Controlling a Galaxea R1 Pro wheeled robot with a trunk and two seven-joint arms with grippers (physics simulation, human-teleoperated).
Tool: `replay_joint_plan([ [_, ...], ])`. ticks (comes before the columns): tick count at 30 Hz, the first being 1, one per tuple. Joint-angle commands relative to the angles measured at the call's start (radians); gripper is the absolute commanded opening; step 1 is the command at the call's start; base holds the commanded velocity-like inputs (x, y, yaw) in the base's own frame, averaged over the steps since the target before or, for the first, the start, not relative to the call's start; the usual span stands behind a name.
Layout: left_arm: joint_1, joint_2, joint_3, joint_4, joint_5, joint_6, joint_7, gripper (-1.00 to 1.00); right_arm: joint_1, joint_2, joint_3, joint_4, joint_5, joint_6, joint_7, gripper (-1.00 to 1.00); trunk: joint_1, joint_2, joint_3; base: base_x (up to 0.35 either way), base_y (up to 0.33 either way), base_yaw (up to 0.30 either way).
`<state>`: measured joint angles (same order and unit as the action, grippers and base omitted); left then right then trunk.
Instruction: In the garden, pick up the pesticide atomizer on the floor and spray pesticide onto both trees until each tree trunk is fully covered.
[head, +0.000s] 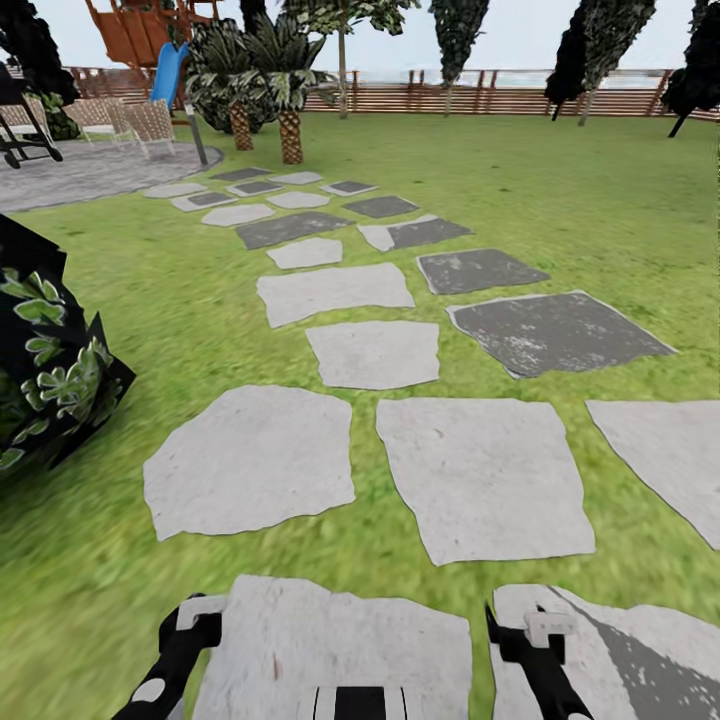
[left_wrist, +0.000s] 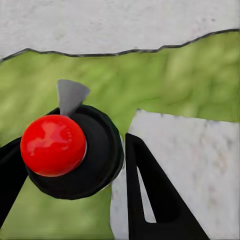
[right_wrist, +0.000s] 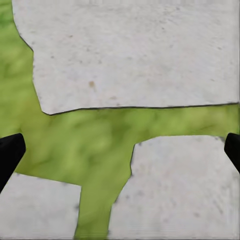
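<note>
The pesticide atomizer (left_wrist: 65, 150) sits between my left gripper's (left_wrist: 75, 172) fingers: a black round body with a red ball-shaped top and a small grey nozzle. That gripper is shut on it, above grass and a stepping stone. In the head view the left gripper (head: 188, 635) and the right gripper (head: 530, 635) hang low at the near edge. The right gripper (right_wrist: 120, 152) is open, its black fingertips wide apart over grass and stones, holding nothing. Far off by the fence stands a tall tree with a pale straight trunk (head: 342, 75).
Grey stepping stones (head: 375, 352) lead across the lawn toward a paved patio (head: 80, 175) with chairs. Two short palms (head: 290, 130) stand past the stones, a dark leafy bush (head: 50, 370) is close on the left, and thin dark trees (head: 590, 50) line the brown slat fence (head: 500, 98).
</note>
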<state>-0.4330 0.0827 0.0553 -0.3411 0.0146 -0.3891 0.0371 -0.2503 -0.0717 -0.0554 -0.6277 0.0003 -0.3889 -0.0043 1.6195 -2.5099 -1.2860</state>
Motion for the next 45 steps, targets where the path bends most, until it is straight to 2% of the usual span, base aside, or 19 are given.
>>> replay_joint_plan([
  [1, 0.006, 0.001, 0.001, 0.004, 0.002, -0.003, 0.001, -1.00, 0.000, -0.001, 0.000, 0.012, 0.000, -0.004, 0.000, 1.00, -0.001, 0.000, 0.003, 0.000, 0.000, 0.000],
  [7, 0.068, 0.002, 0.004, -0.007, 0.004, -0.004, 0.006, -1.00, 0.003, -0.005, 0.000, 0.035, 0.001, -0.003, 0.002, 1.00, -0.003, 0.001, 0.027, 0.000, 0.000, 0.000],
  [16, 0.113, 0.011, 0.008, -0.005, 0.007, -0.005, 0.011, -1.00, 0.031, 0.002, 0.004, 0.047, 0.003, -0.002, 0.006, 1.00, -0.007, 0.004, 0.071, 0.000, 0.000, -0.093],
  [19, 0.130, 0.011, 0.007, -0.009, 0.008, -0.005, 0.012, -1.00, 0.035, 0.004, 0.003, 0.095, 0.000, -0.002, 0.005, 1.00, -0.009, 0.004, 0.086, 0.000, 0.000, -0.126],
  [33, 0.132, 0.009, 0.007, -0.002, 0.010, -0.004, 0.010, -1.00, 0.036, 0.004, 0.002, 0.112, 0.000, -0.002, 0.006, 1.00, -0.015, 0.008, 0.156, 0.000, 0.000, -0.148],
  [43, 0.132, 0.009, 0.008, -0.001, 0.010, -0.004, 0.010, -1.00, 0.036, 0.004, 0.003, 0.112, 0.000, -0.002, 0.002, 1.00, -0.020, 0.010, 0.196, 0.000, 0.000, -0.066],
  [45, 0.132, 0.009, 0.007, -0.001, 0.010, -0.004, 0.010, -1.00, 0.036, 0.004, 0.003, 0.112, 0.000, -0.002, 0.002, 1.00, -0.027, 0.024, 0.202, 0.000, 0.000, -0.208],
])
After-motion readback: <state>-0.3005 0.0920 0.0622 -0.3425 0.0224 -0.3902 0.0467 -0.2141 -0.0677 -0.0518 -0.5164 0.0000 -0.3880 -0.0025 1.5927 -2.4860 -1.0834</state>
